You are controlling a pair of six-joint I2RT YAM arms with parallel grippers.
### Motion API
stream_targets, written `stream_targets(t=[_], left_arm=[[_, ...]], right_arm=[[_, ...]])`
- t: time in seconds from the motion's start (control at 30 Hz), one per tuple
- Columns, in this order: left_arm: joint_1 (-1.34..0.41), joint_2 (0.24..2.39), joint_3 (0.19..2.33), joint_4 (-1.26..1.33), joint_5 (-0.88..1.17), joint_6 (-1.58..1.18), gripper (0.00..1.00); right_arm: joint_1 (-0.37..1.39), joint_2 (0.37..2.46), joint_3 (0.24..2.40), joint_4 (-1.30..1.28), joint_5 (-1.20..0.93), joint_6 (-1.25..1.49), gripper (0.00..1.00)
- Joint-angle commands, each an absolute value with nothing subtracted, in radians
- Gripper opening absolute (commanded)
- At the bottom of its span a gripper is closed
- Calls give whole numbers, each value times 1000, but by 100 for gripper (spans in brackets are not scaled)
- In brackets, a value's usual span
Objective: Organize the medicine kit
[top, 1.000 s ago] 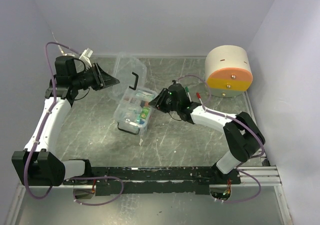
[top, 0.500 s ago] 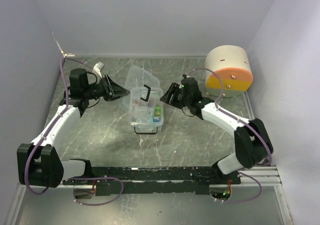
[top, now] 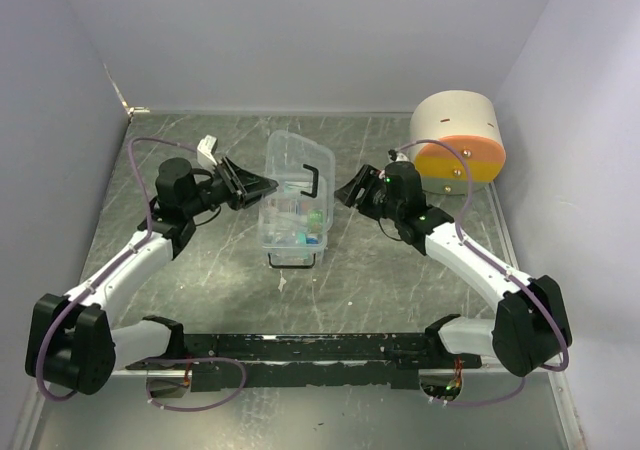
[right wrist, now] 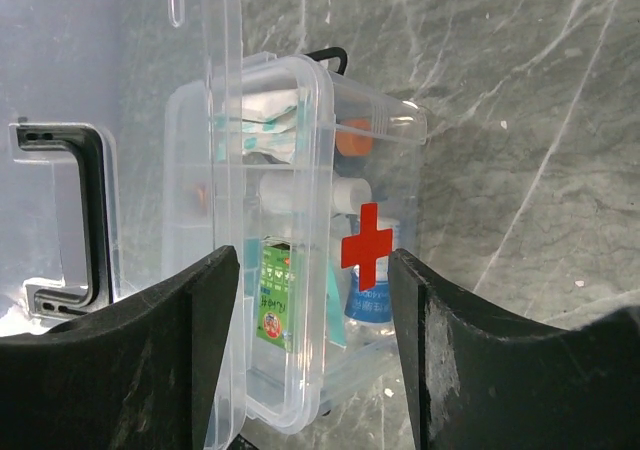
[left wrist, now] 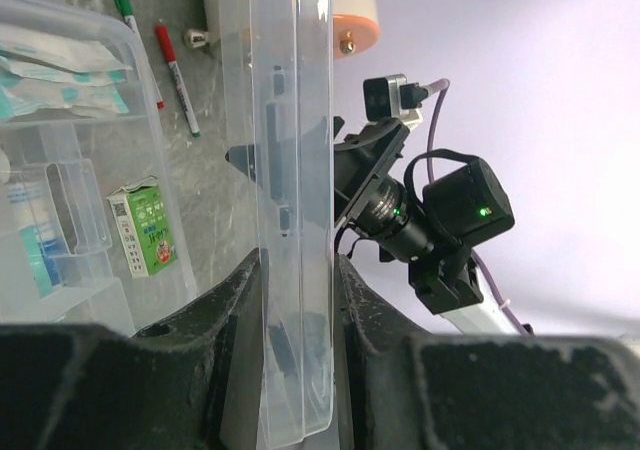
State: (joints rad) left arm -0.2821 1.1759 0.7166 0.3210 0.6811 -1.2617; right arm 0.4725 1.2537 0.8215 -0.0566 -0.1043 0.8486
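left tool [left wrist: 297, 310], apparently gripping medicine kit lid [left wrist: 293, 150]

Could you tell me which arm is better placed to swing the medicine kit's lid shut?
Left. The left gripper is clamped on the edge of the raised lid, so it can probably lower it. The right gripper stands open beside the medicine kit, holding nothing.

Medicine kit [top: 290, 226] slid right and squared up. Left tool [top: 266, 184] followed it, pinching the lid [top: 296, 160] upright. Right tool [top: 346, 192] backed off the kit, jaws spread wider.
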Motion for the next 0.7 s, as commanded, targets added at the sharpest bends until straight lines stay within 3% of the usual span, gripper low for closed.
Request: stream_targets(t=[0.0, 0.3, 0.47, 0.53, 0.67], left_arm=[[-309, 1133, 698, 366, 551, -1257, 28], [-313, 1193, 634, 428, 589, -1307, 28], [-313, 1178, 639, 375, 571, -1266, 27], [-313, 1167, 655, 303, 547, -1209, 28], [-310, 1169, 635, 298, 555, -1203, 28]], right_arm=[[471, 1246, 818, -35, -129, 844, 62], [471, 1220, 816, -46, -77, 882, 62], [471, 1161, 759, -57, 27, 940, 58], [471, 1168, 764, -71, 23, 934, 52], [471, 1191, 772, -42, -41, 897, 52]])
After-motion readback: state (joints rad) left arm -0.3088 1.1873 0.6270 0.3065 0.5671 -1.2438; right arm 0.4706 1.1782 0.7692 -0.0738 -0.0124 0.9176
